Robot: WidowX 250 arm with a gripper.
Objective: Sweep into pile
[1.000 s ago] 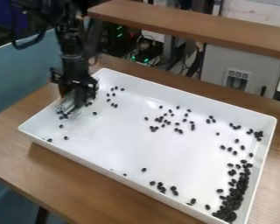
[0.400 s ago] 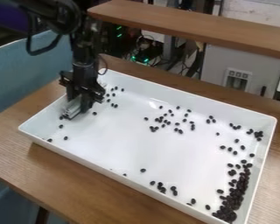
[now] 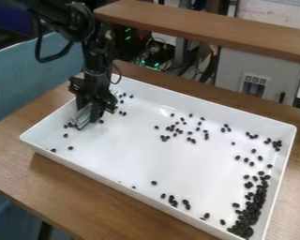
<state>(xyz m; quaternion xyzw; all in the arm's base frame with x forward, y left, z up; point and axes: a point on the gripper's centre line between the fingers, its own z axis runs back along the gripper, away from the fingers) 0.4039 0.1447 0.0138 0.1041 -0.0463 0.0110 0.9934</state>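
In the camera view, the black robot arm (image 3: 93,51) was seen at the upper left, with its black gripper (image 3: 90,111) hung down over the left part of a white rectangular tray (image 3: 127,152). The gripper was narrowed around a pale, ribbed sweeper (image 3: 82,117), which was held at a tilt between its fingers, its lower end close to the tray floor. Small black beans (image 3: 207,136) were scattered over the tray floor. A few were seen just beside the sweeper and near the gripper, and a few more lay toward the tray's left corner. A loose cluster was spread across the middle of the far half, and another small group was placed near the front wall. The densest pile of beans (image 3: 256,201) was gathered along the tray's right wall, thickest toward the near right corner, well apart from the sweeper. The tray was supported by a brown wooden table (image 3: 84,197). Behind it, a wooden board (image 3: 202,30) was set across the top of the view, and a grey cabinet (image 3: 234,70) was partly hidden by it. At the left, a blue panel (image 3: 24,75) was seen beside the table.
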